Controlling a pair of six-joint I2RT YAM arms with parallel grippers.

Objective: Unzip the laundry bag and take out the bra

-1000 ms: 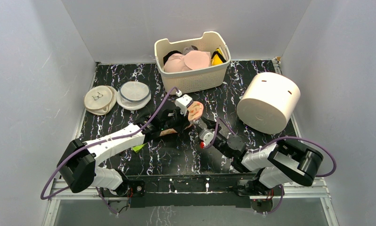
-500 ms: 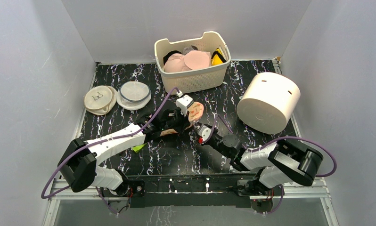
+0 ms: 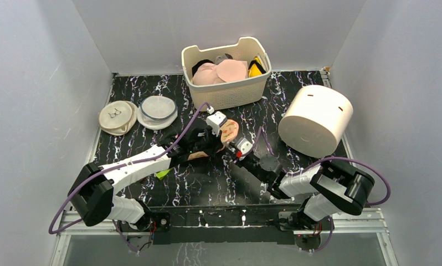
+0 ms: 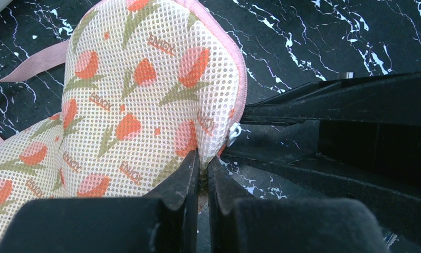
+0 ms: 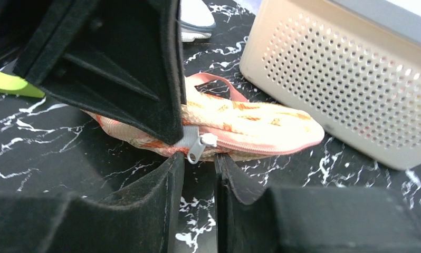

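The laundry bag (image 3: 230, 131), peach mesh with tulip print and pink edging, lies mid-table in front of the basket. My left gripper (image 4: 203, 164) is shut on the bag's (image 4: 134, 89) edge, just beside the zipper end. The silver zipper pull (image 5: 196, 152) hangs from the pink zip, which is zipped along its visible length. My right gripper (image 5: 198, 161) comes at the bag (image 5: 250, 124) from the right. Its jaws stand a narrow gap apart, with the pull at their mouth and not pinched. In the top view the right gripper (image 3: 234, 147) meets the left gripper (image 3: 222, 142) at the bag. The bra is hidden.
A cream slotted basket (image 3: 230, 91) holding pale pink cups (image 3: 221, 72) stands right behind the bag. A big white cylinder (image 3: 315, 120) lies at the right. Two round mesh discs (image 3: 117, 117) (image 3: 158, 111) sit at the left. A small green scrap (image 3: 162, 174) lies under the left arm.
My right gripper has moved forward and left up to the bag's zipper end, and its jaws have narrowed. The left gripper and the bag have stayed put.
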